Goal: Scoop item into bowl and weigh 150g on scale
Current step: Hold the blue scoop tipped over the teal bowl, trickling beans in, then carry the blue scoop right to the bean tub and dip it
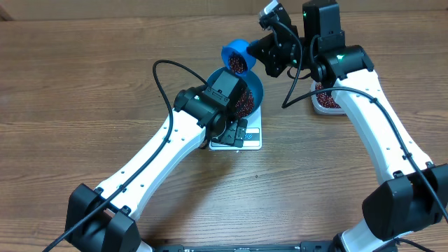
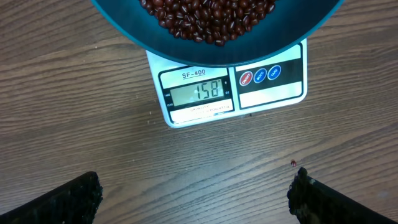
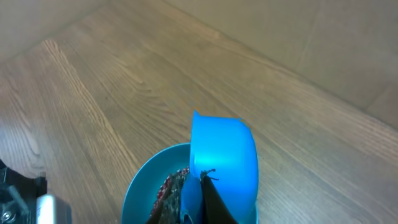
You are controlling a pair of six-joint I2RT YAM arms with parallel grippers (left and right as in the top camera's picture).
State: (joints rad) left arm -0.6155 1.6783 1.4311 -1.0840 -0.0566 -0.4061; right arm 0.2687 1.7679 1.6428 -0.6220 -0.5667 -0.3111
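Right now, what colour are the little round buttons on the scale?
The buttons are one red, two blue, on the scale; clearest in the left wrist view.

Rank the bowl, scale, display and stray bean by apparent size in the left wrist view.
1. Bowl: widest, though cropped by the top edge.
2. Scale: partly hidden under the bowl.
3. Display.
4. Stray bean: by far the smallest.

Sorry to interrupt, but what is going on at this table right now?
The right gripper, jaws shut on the blue scoop, holds it tilted above the blue bowl on the white scale. The bowl holds a heap of beans and the display reads 158. The left gripper hovers by the scale, jaws open and empty.
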